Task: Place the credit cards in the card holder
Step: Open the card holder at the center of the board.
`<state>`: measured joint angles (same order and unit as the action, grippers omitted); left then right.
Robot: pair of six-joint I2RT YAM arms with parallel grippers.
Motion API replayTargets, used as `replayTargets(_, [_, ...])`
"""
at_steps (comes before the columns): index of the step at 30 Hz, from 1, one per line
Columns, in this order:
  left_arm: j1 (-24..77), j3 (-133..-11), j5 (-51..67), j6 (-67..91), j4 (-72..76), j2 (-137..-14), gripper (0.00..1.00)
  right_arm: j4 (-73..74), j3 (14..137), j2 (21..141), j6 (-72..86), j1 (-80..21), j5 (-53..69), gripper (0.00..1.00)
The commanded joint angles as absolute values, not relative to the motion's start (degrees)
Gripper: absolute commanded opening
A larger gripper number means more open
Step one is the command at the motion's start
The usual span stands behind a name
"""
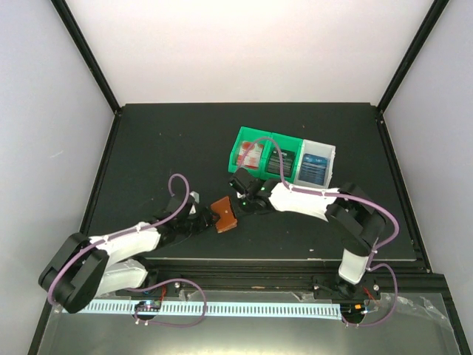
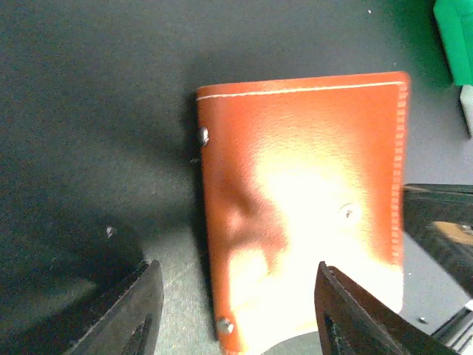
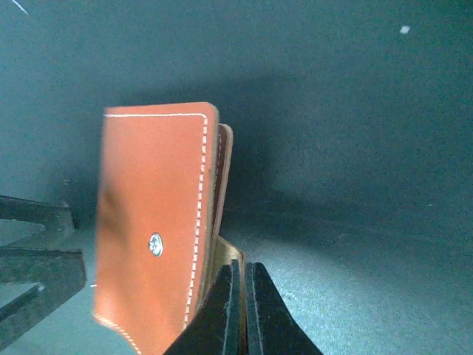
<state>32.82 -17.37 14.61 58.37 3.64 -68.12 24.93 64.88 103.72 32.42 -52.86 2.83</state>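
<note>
The brown leather card holder lies mid-table between my two grippers. In the left wrist view the card holder fills the centre. My left gripper is open, its fingers either side of the holder's near end. My right gripper is shut on a thin tan strap or flap at the edge of the card holder. In the top view the left gripper is just left of the holder and the right gripper just right of it. Credit cards sit in the bins: red, dark, blue.
Two green bins and a white bin stand in a row behind the right arm. The black mat ends at raised edges all round. The right gripper's dark body shows at the right edge of the left wrist view.
</note>
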Motion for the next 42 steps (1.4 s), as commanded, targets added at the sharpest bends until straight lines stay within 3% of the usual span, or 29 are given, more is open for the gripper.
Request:
replayTargets(1, [33.11, -17.99, 12.34, 57.41, -3.31, -63.47, 0.61, 26.16, 64.92, 99.06, 32.08, -52.41, 1.02, 0.01])
replayTargets(8, [32.36, -19.34, 12.94, 55.97, -5.08, -54.9, 0.78, 29.38, 66.9, 96.42, 31.26, -52.38, 2.09, 0.01])
replayTargets(15, [32.12, -19.94, 17.85, 55.97, 0.02, -54.33, 0.85, 31.24, 68.36, 96.48, 31.04, -52.38, 3.98, 0.01])
replayTargets(26, [32.14, -21.93, 23.56, 53.91, 5.01, -61.98, 0.85, 31.71, 69.72, 96.08, 30.43, -52.39, 5.13, 0.01])
replayTargets(32, [32.06, -23.12, 21.01, 51.46, 1.67, -62.88, 0.79, 31.91, 70.16, 96.8, 30.32, -52.34, 4.51, 0.01])
replayTargets(38, [32.01, -25.41, 19.31, 48.82, -3.51, -66.07, 0.8, 31.77, 69.96, 96.61, 30.07, -52.36, 4.49, 0.01])
replayTargets(42, [32.0, -26.09, 19.33, 48.04, -4.09, -67.84, 0.69, 31.76, 69.96, 96.99, 30.16, -52.38, 4.24, 0.01])
